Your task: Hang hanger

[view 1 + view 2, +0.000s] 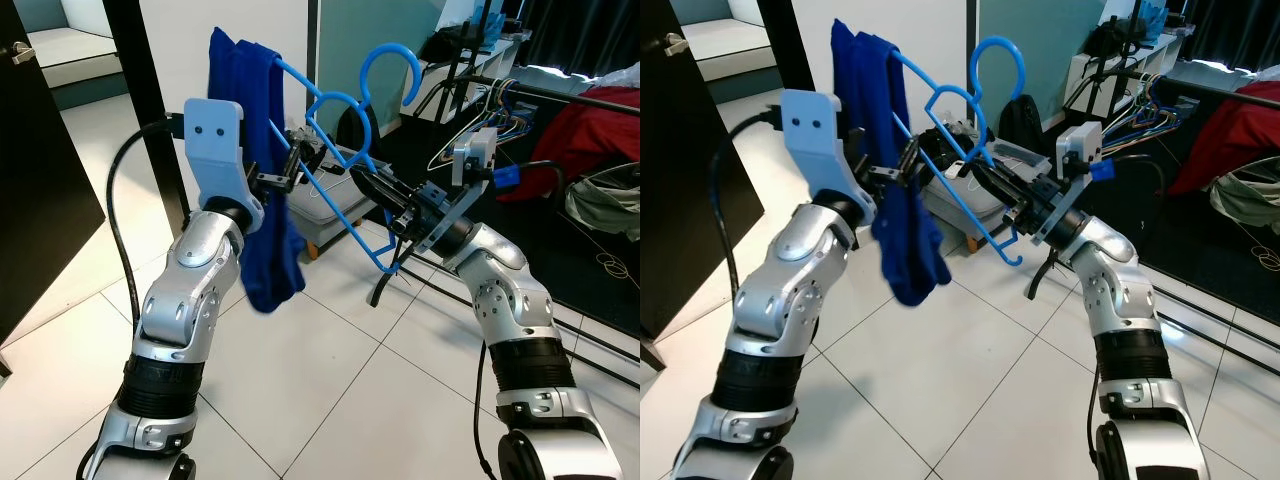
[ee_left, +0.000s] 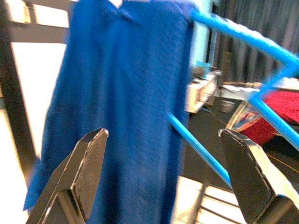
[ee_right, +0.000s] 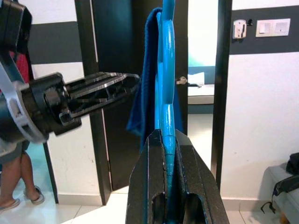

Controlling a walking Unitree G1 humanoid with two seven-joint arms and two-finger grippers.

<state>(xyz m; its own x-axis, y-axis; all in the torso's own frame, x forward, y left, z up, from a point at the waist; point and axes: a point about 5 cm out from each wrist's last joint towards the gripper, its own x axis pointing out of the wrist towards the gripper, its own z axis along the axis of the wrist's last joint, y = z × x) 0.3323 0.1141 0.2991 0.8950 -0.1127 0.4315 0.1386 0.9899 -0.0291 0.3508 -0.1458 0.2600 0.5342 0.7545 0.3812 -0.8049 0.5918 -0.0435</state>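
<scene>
Held up between both arms above the tiled floor (image 1: 330,380): blue hanger (image 1: 340,160), dark blue cloth (image 1: 262,180) draped over 1 end. Right gripper (image 1: 372,185) clamped on hanger's lower bar. Left gripper (image 2: 163,177) spread wide, 2 fingers (image 2: 79,172) either side of cloth, not touching. Rail (image 1: 580,95) beyond.

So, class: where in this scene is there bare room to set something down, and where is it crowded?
Free: the white tiled floor between the two arms, below the blue cloth. Crowded: the clothes rail with wire hangers and the red fabric on the robot's right, and around the blue hanger in the right pincer.
</scene>
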